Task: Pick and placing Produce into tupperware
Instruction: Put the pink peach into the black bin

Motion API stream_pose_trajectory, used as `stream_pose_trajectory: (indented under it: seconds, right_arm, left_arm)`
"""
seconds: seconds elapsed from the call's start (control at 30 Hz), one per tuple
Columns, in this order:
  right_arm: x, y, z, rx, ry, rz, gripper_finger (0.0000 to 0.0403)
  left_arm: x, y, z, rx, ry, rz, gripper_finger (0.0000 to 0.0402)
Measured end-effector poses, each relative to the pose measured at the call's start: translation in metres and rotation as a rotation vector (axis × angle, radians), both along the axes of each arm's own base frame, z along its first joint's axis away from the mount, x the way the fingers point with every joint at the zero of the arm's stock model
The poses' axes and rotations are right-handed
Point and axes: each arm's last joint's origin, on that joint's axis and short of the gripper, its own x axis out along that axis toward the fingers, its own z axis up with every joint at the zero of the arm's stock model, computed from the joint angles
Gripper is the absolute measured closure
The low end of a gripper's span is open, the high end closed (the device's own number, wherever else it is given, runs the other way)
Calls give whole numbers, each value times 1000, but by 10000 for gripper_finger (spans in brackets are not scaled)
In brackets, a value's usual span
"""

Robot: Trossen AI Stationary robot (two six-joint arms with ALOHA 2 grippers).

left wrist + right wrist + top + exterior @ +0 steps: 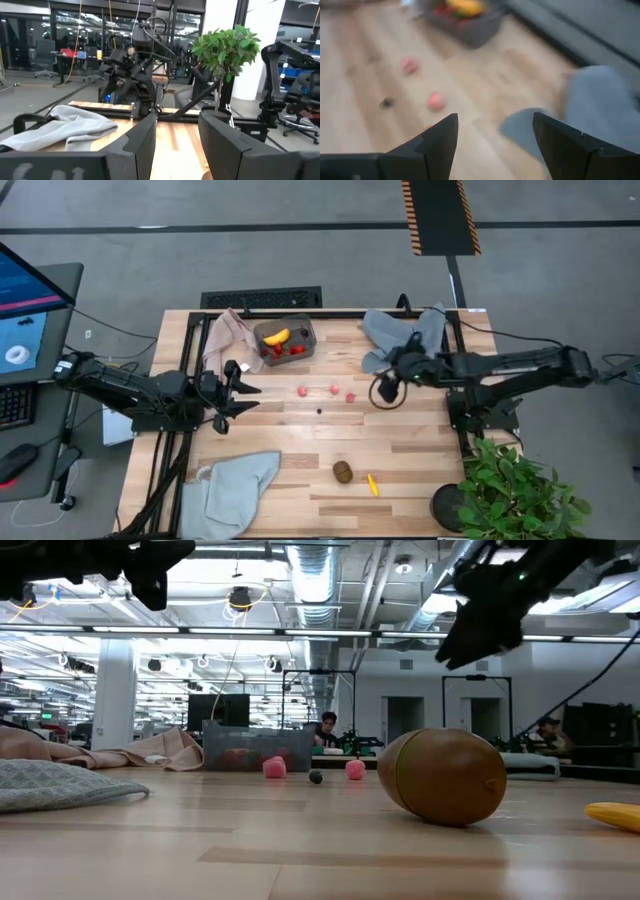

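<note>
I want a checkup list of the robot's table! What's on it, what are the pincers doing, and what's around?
Surface: wooden table.
Job's things: tub holding banana and strawberries; pink berries, a dark berry, kiwi and a yellow piece loose on the wood.
Clutter: three cloths, potted plant.
Pincers: left pincer open, empty; right pincer open, empty, above the table.
Cables: wires on the floor.
Surroundings: monitor, keyboard.

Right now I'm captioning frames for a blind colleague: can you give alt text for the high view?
Seen from above, a wooden table holds a grey tub with a banana and strawberries in it, while three pink berries, a dark berry, a kiwi and a yellow piece lie loose. The left tool and right tool hover open on either side.
</note>
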Motion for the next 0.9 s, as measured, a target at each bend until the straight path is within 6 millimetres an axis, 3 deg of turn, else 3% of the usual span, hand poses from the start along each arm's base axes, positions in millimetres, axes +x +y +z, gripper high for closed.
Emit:
stream_pose_trajectory:
  seconds: [0.33,0.53,0.9]
  right_arm:
    - [33,4,-40,37,187,250,122]
    - [50,5,-56,110,172,368,122]
    - [71,-1,-87,162,194,432,122]
  left_arm:
    - [0,0,-1,-32,7,-5,262]
    - [0,0,-1,-35,9,-6,262]
    - [1,0,-4,-36,41,-7,262]
